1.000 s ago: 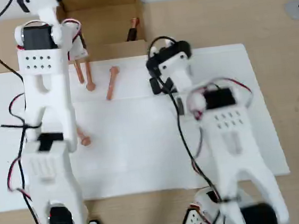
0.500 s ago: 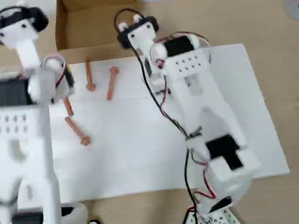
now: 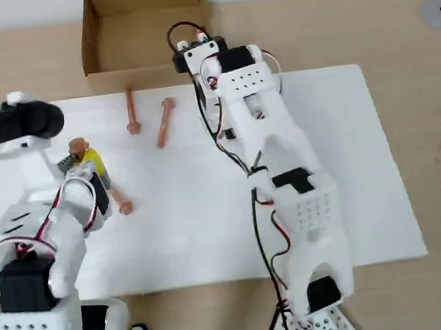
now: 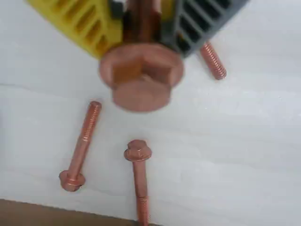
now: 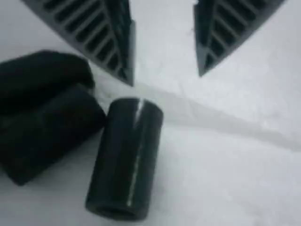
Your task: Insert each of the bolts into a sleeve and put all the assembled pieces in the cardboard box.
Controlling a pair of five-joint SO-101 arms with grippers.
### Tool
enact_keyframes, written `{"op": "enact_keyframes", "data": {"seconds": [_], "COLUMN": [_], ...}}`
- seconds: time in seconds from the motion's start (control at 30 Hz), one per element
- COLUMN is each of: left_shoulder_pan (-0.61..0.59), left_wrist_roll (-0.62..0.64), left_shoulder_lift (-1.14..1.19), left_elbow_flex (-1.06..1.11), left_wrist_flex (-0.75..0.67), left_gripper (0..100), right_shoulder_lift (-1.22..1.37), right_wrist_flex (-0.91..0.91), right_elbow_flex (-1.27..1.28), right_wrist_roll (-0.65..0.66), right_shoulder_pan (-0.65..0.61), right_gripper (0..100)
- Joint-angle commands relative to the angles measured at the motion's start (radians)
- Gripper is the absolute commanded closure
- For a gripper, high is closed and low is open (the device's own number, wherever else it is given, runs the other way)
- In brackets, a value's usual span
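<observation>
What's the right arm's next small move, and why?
Probably lower the right tool and close it on the nearest sleeve: its jaws stand open close by that sleeve, and the left tool grips a bolt that needs one.

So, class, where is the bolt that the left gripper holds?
In the high view the held bolt sits in the left gripper above the left part of the white sheet, close to a loose bolt lying there.
</observation>
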Motion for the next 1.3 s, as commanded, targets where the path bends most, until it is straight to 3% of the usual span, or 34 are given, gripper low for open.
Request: {"op": "enact_keyframes", "data": {"seconds": [0.0, 0.23, 0.53, 0.8, 1.0, 1.27], "left_shoulder_pan": [-0.012, -0.014, -0.018, -0.054, -0.054, -0.055], "left_wrist_roll": [-0.009, -0.04, -0.064, -0.064, -0.064, -0.066], "left_shoulder_lift": [-0.031, -0.041, -0.041, -0.041, -0.041, -0.041], "left_elbow_flex": [0.0, -0.002, -0.002, 0.003, 0.023, 0.083], "left_wrist_flex": [-0.023, -0.015, 0.014, 0.012, 0.006, 0.003], "left_gripper": [99, 99, 99, 99, 99, 99], "right_shoulder_lift": [0.008, 0.082, -0.016, -0.015, -0.015, 0.054], "right_wrist_flex": [0.0, -0.015, 0.012, 0.048, 0.026, -0.029], "right_elbow_flex": [-0.064, -0.065, -0.122, -0.237, -0.274, -0.275], "right_wrist_roll": [-0.011, -0.009, 0.012, 0.133, 0.21, 0.258], "right_shoulder_pan": [-0.015, -0.01, -0.031, -0.028, 0.038, 0.108], "right_gripper": [89.8, 89.8, 89.7, 89.6, 83.4, 83.0]}}
